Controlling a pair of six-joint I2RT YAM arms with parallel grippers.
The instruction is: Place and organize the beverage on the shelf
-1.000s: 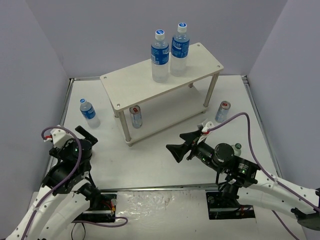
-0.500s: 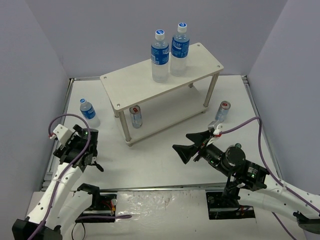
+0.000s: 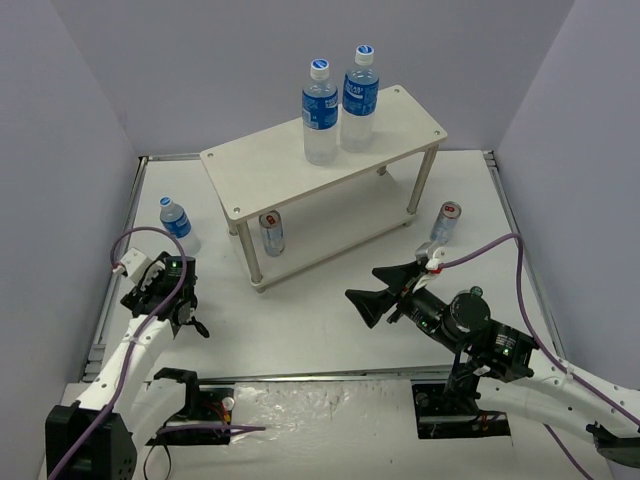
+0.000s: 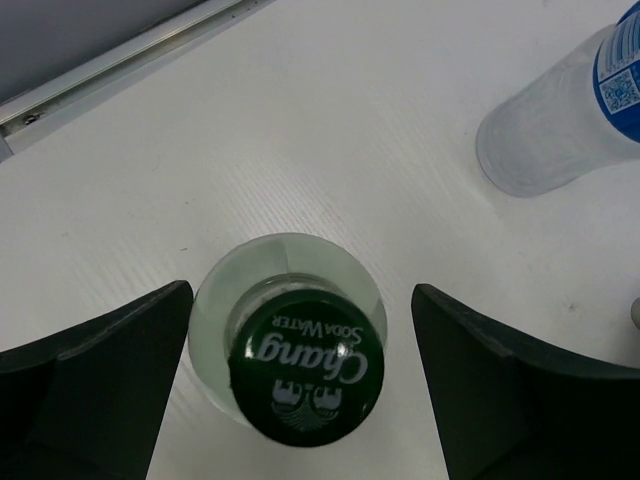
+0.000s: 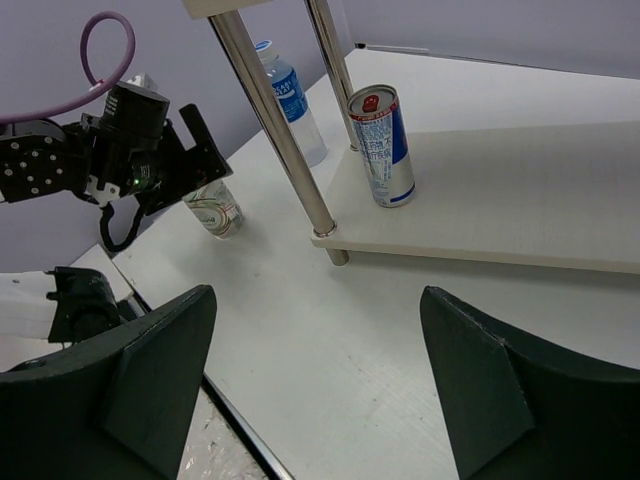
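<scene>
The shelf [image 3: 270, 165] carries two tall blue-labelled bottles [image 3: 320, 100] on its top board and a slim can [image 3: 271, 232] on its lower board. A second can [image 3: 446, 222] stands on the table right of the shelf, and a small blue-labelled bottle [image 3: 176, 222] stands to its left. My left gripper [image 3: 180, 312] slants down over a small clear bottle with a green cap [image 4: 305, 365]. In the left wrist view that gripper [image 4: 300, 292] is open, one finger on each side of the bottle. My right gripper [image 3: 372, 288] is open and empty above bare table, facing the shelf.
The right wrist view shows the shelf leg [image 5: 275, 130], the lower-board can [image 5: 382, 145] and the left arm over the small bottle [image 5: 213, 208]. Grey walls and a metal rail [image 3: 125, 250] bound the table. A small dark cap [image 3: 474, 292] shows behind the right arm.
My left arm has swung forward and down over the green-capped bottle, and its jaws have narrowed slightly. My right arm shifted a little to the right, then held still.
</scene>
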